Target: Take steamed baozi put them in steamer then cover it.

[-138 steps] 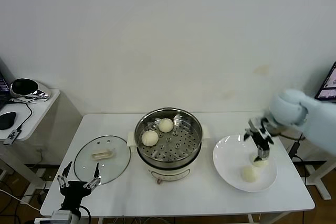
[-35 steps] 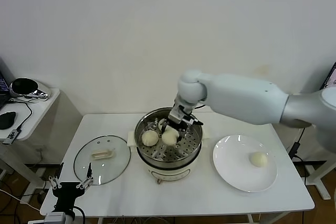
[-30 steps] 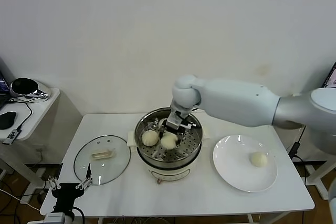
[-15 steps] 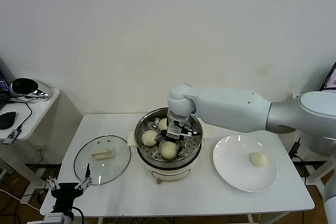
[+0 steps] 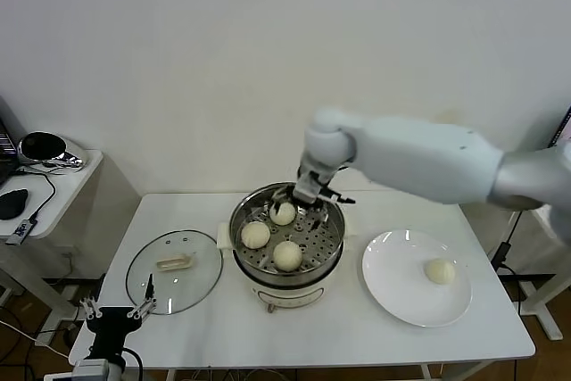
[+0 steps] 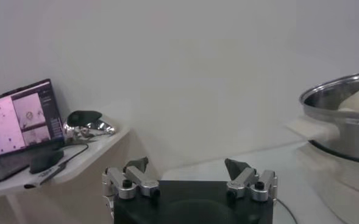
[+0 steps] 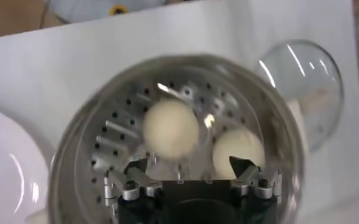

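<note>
The steamer [image 5: 285,240] stands mid-table with three baozi on its perforated tray: one at the back [image 5: 283,213], one at the left [image 5: 255,235], one at the front [image 5: 286,255]. A fourth baozi [image 5: 438,271] lies on the white plate [image 5: 393,287]. My right gripper [image 5: 314,195] is open and empty, hovering above the steamer's back rim. The right wrist view looks down into the steamer [image 7: 81,176] at two baozi [image 7: 170,129] [image 7: 239,151] beyond the open right gripper [image 7: 190,165]. The glass cover [image 5: 173,269] lies flat to the steamer's left. My left gripper [image 5: 116,314] is open, parked above the table's front left corner.
A side table [image 5: 53,186] with a black mouse and a shiny object stands at the far left. The left wrist view shows the open left gripper [image 6: 188,167], the steamer's side [image 6: 344,122] and a laptop [image 6: 21,115]. The cover also shows in the right wrist view [image 7: 307,85].
My right gripper lowered the third baozi to the front of the steamer tray, let it go, and rose up and back, empty. The left arm stayed still.
</note>
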### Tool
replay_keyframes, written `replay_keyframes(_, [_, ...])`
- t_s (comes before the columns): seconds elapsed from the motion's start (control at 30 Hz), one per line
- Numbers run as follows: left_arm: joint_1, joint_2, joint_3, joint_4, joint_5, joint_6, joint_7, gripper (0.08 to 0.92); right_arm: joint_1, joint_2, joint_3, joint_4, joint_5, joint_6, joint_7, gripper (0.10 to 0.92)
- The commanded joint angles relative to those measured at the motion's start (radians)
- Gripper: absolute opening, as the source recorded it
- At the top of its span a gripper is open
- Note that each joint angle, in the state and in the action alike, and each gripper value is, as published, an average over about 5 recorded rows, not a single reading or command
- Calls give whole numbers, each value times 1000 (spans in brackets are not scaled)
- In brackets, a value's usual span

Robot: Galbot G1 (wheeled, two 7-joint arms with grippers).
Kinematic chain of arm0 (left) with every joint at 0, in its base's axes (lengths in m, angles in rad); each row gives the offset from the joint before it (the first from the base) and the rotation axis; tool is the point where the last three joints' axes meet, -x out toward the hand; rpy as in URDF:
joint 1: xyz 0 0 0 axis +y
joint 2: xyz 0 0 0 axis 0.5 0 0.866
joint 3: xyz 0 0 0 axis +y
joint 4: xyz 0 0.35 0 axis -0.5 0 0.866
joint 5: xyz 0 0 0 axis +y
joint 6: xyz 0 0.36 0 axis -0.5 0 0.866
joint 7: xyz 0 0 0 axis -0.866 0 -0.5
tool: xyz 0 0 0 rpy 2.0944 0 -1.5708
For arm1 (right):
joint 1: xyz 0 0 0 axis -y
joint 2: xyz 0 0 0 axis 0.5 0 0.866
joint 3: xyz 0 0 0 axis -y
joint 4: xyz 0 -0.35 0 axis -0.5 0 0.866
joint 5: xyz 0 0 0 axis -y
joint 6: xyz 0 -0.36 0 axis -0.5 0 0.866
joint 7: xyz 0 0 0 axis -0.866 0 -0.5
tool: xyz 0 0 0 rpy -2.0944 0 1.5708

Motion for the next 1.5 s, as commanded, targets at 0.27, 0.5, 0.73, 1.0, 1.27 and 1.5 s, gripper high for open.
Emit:
replay_keyframes(0.27, [-14, 15, 28, 11, 7, 5, 5, 823, -137, -632, 150, 214, -45, -469, 15, 823])
replay_keyframes(0.5, [-18, 21, 42, 13, 16, 8, 7, 823, -599, -721, 524, 147, -161, -364, -15, 823])
replay_keyframes(0.73, [-12, 20, 46, 17, 26, 9, 7, 823, -919, -687, 798, 26, -277, -275, -18, 823])
replay_keyframes(1.0, [-3, 18, 41, 15, 30, 8, 7, 823, -986, -593, 839, -92, -347, -250, -7, 823])
replay_keyframes(1.27, [8, 19, 28, 13, 28, 7, 7, 823, -958, -478, 821, -189, -368, -240, 19, 823])
replay_keyframes(1.5, [8, 17, 23, 13, 25, 6, 10, 823, -925, -403, 805, -246, -388, -234, 39, 823])
